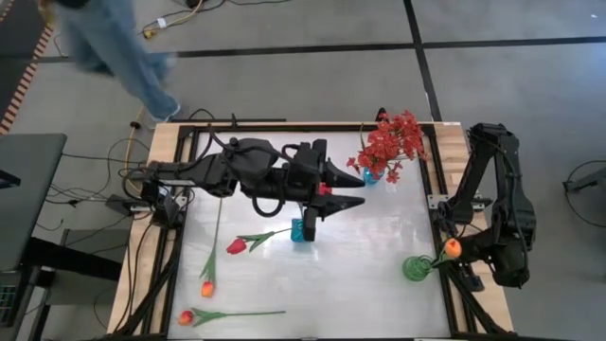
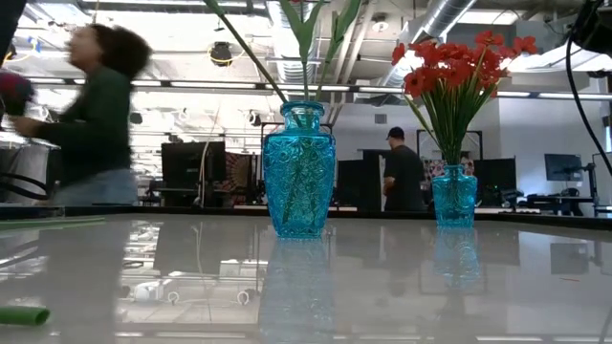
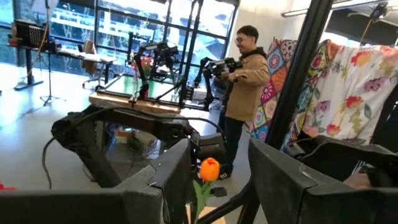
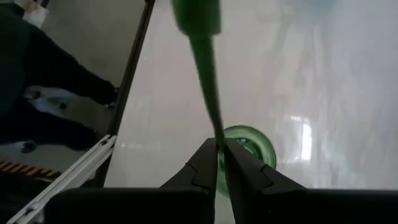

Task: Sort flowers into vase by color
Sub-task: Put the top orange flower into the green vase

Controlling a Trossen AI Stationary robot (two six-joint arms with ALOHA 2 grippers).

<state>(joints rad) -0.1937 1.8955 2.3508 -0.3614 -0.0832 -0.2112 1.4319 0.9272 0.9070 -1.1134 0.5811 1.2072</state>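
A green vase [image 1: 415, 268] stands near the table's right edge. An orange tulip [image 1: 453, 248] leans out of it, and my right gripper [image 4: 219, 163] is shut on its stem just above the vase mouth [image 4: 249, 144]. One blue vase [image 1: 301, 230] at mid-table holds a red bud [image 1: 237, 246] that leans left. A second blue vase [image 1: 371, 175] at the back holds a spray of red blossoms [image 1: 393, 142]. An orange bud [image 1: 206, 284] and an orange-red bud [image 1: 187, 317] lie flat at the near left. My left gripper [image 1: 347, 189] hovers open, level, between the blue vases. My right gripper pinches the tulip's thin green stem [image 4: 215, 130] between its two fingertips, low on the stem just above the green vase's mouth. The fingers slant downward from the table's right side. The stem runs tilted from the vase up toward the right, with the bud above the fingers.
The two loose flowers' stems [image 1: 218, 232] [image 1: 251, 313] stretch across the left part of the white tabletop. A stem end [image 2: 24, 315] shows at the low view's near left. A person [image 1: 123, 57] walks past the table's far left corner; others stand in the room behind.
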